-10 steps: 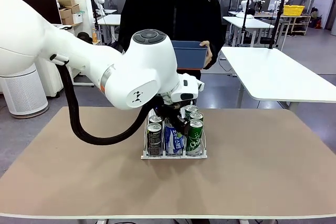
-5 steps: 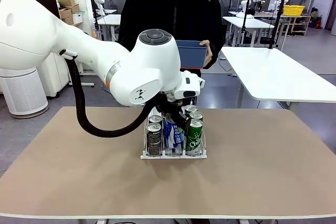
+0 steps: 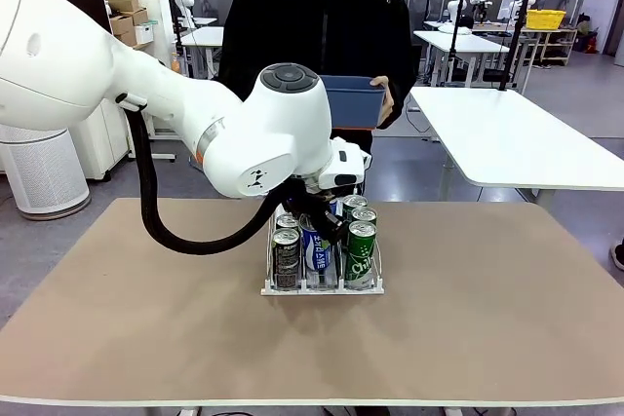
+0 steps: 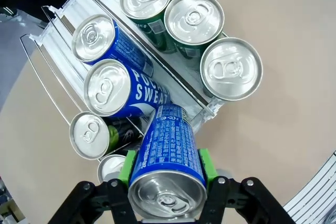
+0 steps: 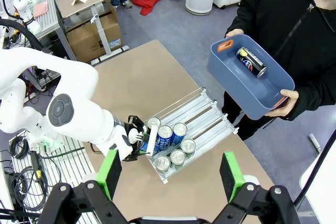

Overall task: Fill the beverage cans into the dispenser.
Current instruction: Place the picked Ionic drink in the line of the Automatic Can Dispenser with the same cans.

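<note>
Pinched with the left gripper (image 4: 166,174), green pads (image 4: 126,167) pressed on either side, a blue can (image 4: 169,135) with white print, tilted, silver top toward the wrist. Hung over the near end of the dispenser (image 4: 63,35), at its middle lane, lower end close to two blue cans (image 4: 107,87) standing there; could not tell whether touching. Counted three green cans (image 4: 194,18) in the lane on one side and two dark cans (image 4: 90,135) in the lane on the other. Stood spread wide and empty at the right gripper (image 5: 170,182), high above the table (image 5: 142,77). Saw, at the far side, a person's hand (image 5: 286,100) under a blue bin (image 5: 239,85) with one dark can (image 5: 252,62) lying inside.
</note>
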`<action>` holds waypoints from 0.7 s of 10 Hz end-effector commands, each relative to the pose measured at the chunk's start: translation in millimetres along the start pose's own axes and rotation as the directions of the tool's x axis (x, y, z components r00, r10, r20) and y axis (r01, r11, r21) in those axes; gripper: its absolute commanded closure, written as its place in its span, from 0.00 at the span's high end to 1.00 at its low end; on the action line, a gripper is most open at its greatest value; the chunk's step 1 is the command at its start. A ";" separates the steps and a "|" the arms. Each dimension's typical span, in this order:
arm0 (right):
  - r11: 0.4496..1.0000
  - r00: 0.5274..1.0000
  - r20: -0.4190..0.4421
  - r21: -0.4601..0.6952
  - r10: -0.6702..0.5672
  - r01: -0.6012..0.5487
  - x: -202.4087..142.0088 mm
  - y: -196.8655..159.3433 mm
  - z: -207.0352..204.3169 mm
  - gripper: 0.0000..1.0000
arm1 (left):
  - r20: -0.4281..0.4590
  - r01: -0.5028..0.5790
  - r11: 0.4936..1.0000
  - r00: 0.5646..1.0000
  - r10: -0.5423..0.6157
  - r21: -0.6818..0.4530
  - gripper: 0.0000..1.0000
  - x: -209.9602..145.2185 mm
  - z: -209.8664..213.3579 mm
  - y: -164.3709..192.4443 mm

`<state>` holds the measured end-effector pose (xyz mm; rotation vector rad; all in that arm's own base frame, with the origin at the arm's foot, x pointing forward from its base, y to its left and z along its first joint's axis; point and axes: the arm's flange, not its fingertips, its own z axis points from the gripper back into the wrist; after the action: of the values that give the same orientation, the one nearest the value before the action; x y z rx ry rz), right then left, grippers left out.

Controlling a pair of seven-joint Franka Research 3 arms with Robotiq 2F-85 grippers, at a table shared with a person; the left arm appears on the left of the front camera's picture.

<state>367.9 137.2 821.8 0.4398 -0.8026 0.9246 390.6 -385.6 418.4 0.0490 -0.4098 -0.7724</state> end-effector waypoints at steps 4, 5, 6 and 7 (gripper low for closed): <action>1.000 1.000 -0.002 0.001 0.000 0.000 -1.6 0.4 -0.4 1.00 | -0.020 -0.019 0.999 1.000 0.018 -0.026 0.57 15.3 -17.9 16.2; 1.000 1.000 -0.002 0.001 0.000 0.000 -1.6 0.4 -0.4 1.00 | -0.036 -0.013 0.999 0.999 0.012 -0.037 0.57 17.6 -21.3 16.0; 1.000 1.000 -0.002 0.001 0.000 0.000 -1.6 0.4 -0.4 1.00 | -0.056 -0.008 0.998 0.998 0.005 -0.056 0.57 19.1 -25.3 15.7; 1.000 1.000 -0.002 0.001 0.000 0.000 -1.6 0.4 -0.4 1.00 | -0.079 -0.003 0.997 0.997 -0.003 -0.074 0.57 19.6 -30.1 15.1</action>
<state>367.8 137.2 821.8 0.4398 -0.8026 0.9246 410.2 -393.1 393.2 0.0179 -0.3262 -0.7631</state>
